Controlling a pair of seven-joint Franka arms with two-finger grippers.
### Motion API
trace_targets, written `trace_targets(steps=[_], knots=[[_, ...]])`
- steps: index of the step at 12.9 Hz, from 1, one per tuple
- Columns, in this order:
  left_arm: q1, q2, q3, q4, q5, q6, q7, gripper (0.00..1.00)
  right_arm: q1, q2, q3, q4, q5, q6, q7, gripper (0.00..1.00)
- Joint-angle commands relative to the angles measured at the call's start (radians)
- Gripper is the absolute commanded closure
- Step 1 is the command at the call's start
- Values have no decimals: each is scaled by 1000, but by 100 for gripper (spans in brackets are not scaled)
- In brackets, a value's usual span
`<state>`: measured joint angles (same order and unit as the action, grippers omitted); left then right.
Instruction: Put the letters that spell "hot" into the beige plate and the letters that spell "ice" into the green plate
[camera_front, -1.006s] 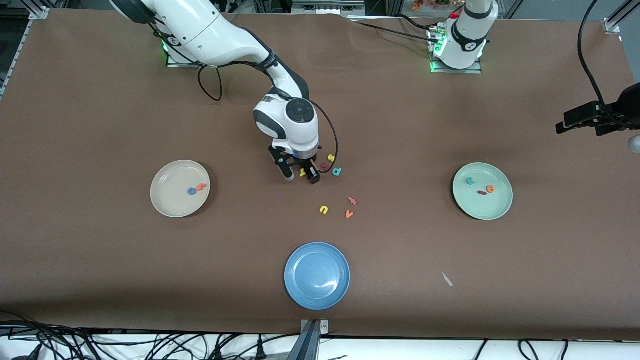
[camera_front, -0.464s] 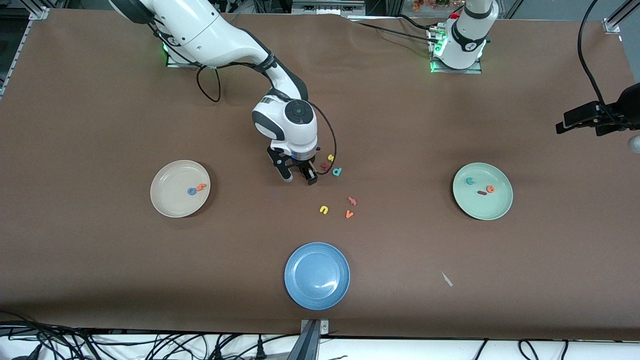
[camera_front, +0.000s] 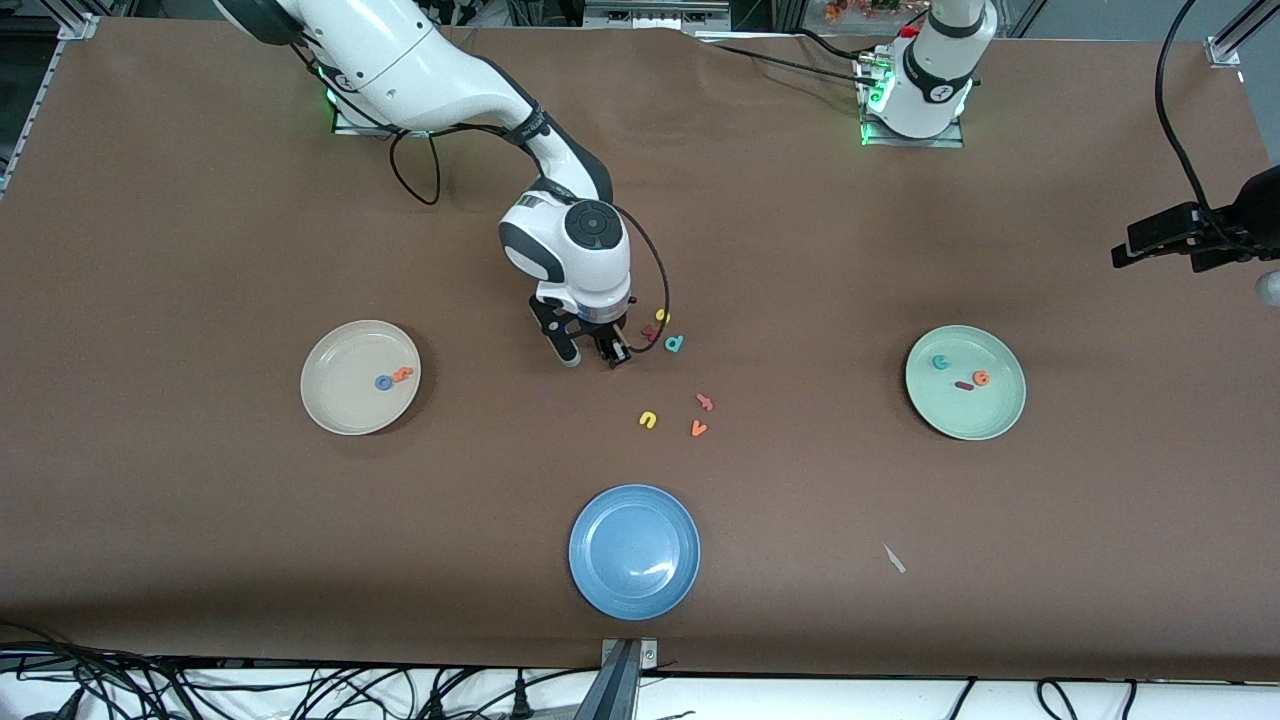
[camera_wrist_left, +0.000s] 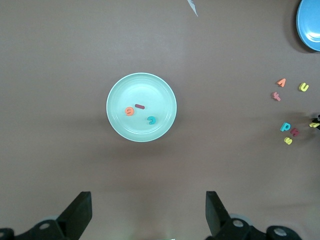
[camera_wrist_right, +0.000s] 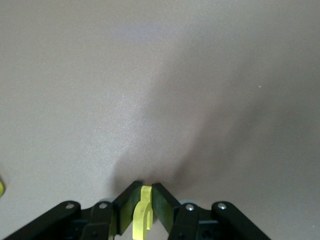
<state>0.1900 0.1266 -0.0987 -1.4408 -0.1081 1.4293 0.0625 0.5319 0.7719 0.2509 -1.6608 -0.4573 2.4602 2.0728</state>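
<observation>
1. No brand or label is legible; the only writing is the foam letters themselves.
2. The right gripper (camera_front: 596, 355) is clamped on the yellow h (camera_wrist_right: 142, 214), held edge-on between its black fingers over bare table beside the loose letters.
3. The right arm reaches from its base to mid-table, wrist pointing down.
4. The beige plate (camera_front: 335, 400), round and shallow, holds the blue ring o (camera_front: 383, 382) and orange t (camera_front: 403, 374).
5. The green plate (camera_wrist_left: 120, 122) holds the orange e (camera_wrist_left: 129, 111), dark red bar i (camera_wrist_left: 140, 106) and teal c (camera_wrist_left: 151, 120).
6. The left gripper (camera_wrist_left: 149, 214) waits high over the table near the green plate, fingers wide apart and empty.
7. A blue plate (camera_front: 600, 575) lies nearest the front camera.
</observation>
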Motion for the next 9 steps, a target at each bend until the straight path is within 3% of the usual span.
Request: trace_targets(steps=[1,9], knots=[[-4,-4,7,-4,-30,-1,-7,0,-38,-63,17,-52,-23,-10,-29,83],[-3,-2,7,-6,-30,-1,-6,0,-347,-310,180,-296,-21,-10,-363,83]])
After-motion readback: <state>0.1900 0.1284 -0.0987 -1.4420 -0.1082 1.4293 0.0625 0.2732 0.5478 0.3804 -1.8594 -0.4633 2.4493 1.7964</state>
